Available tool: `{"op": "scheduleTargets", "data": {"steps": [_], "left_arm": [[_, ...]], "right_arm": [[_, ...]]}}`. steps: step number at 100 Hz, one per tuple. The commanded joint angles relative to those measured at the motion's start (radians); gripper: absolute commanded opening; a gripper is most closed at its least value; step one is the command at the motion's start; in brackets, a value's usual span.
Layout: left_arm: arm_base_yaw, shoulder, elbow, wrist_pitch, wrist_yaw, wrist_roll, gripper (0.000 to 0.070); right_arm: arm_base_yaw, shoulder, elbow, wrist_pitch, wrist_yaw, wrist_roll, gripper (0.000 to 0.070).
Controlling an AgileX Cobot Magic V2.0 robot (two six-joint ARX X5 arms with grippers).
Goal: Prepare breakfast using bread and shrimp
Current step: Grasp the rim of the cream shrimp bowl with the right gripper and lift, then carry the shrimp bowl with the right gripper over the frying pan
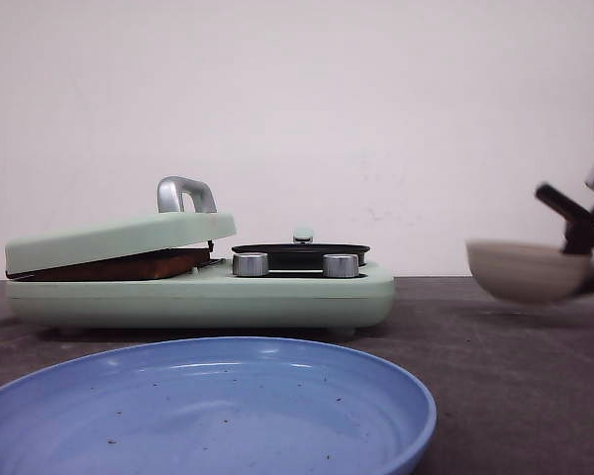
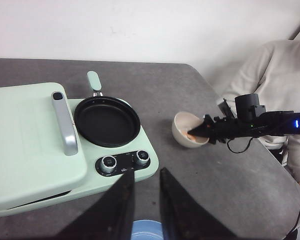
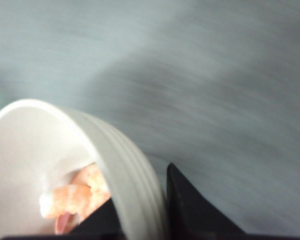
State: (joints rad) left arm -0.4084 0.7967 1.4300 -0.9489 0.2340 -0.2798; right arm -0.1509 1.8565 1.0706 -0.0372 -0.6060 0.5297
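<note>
Beige ribbed bowl (image 3: 125, 175) clamped at its rim by my right gripper (image 3: 140, 210), held above the grey surface (image 2: 190, 90).

Inside lie pale orange shrimp (image 3: 75, 192). Toasted bread (image 1: 129, 265) sits under the mint cooker's (image 2: 30, 150) tilted lid, beside its empty black pan (image 2: 107, 121). My left gripper (image 2: 145, 200) hovers, jaws apart. The glossy blue plate (image 1: 396, 396) is nearest me.
</note>
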Motion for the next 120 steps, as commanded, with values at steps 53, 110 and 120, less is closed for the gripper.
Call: {"op": "scheduleTargets", "data": {"steps": [53,110,120], "left_arm": [[-0.005,-0.001,0.018,0.058,-0.001,0.041,0.0003],[-0.010,-0.001,0.018,0.023,-0.001,0.089,0.0003],[-0.019,-0.003,0.018,0.016,-0.001,0.089,0.0003]], "right_arm": [[0.325,-0.051,0.151,0.172,0.083,0.032,0.0000],[0.548,-0.050,0.293,0.233,0.616,-0.306,0.0000],[0.564,-0.050,0.293,0.247,0.721,-0.367,0.0000]]}}
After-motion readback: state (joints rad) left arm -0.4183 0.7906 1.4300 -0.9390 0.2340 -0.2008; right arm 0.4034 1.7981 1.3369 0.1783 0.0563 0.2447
